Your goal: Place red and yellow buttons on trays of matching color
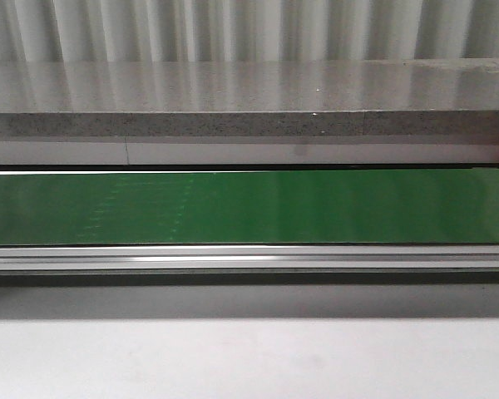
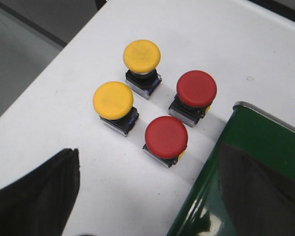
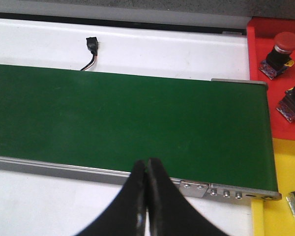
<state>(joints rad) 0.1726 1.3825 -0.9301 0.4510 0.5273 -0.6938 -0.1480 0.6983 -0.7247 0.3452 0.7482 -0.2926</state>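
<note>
Four buttons wait beside the belt, my left end effector [image 2: 147, 196] spread wide above them.

I'd drop straight onto the nearest red button [image 2: 166, 137], fingers clear of the yellow button [image 2: 113, 100] just beside it and of the green conveyor belt [image 2: 246, 167] edge. My right end effector [image 3: 147, 196] is clenched empty over the belt; the red tray [image 3: 275, 78] already holds two red buttons.

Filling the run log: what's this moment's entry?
left pincer open | right pincer shut, empty | four buttons waiting: yellow, red | belt bare
</note>
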